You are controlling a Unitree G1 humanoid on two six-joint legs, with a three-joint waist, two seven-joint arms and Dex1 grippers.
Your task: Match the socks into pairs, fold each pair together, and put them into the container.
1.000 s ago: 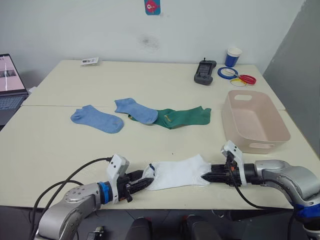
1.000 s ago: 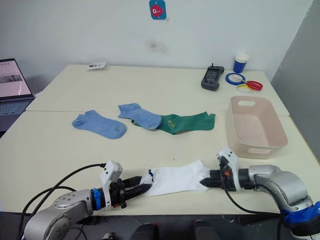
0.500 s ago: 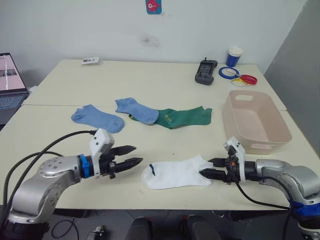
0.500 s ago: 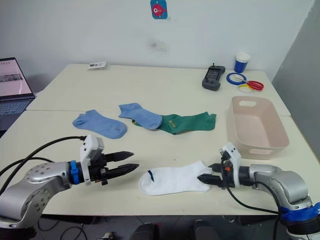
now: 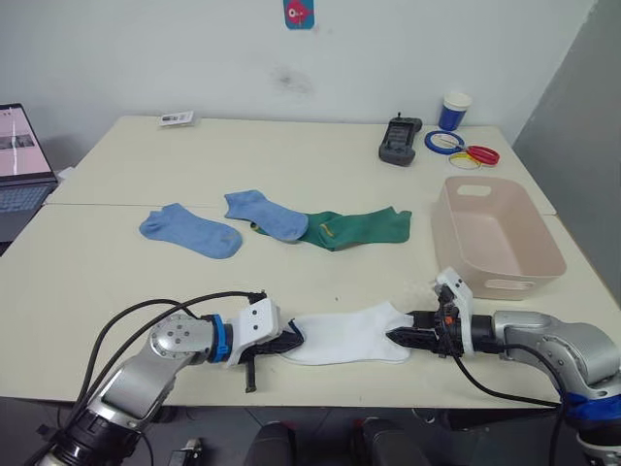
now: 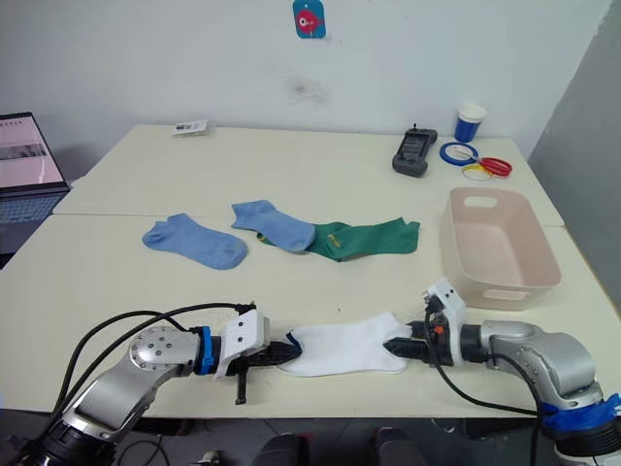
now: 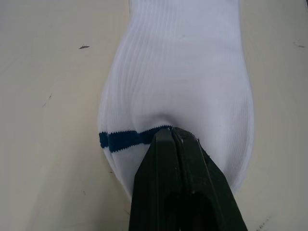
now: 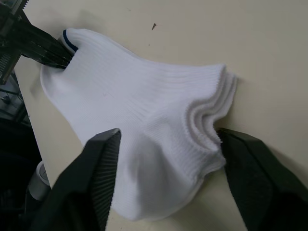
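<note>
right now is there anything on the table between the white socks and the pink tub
Nothing visible. The white socks lie near the front edge, held at one end by the left gripper, with the right gripper open around the other. Bare tabletop runs from them to the container.

No legible text, brand, number or sign in any view. Wall sticker (image 5: 299, 13) at 12 o'clock: red and blue graphic, no characters resolvable. Small card (image 5: 175, 118) on the table (image 5: 291, 160) at 11 o'clock: dark print marks, unreadable. Laptop screen (image 5: 21, 143) at 9 o'clock: pale content, nothing readable. Blue cup (image 5: 452, 110) and black handheld device (image 5: 398, 141) at 1 o'clock: no readable markings
</note>
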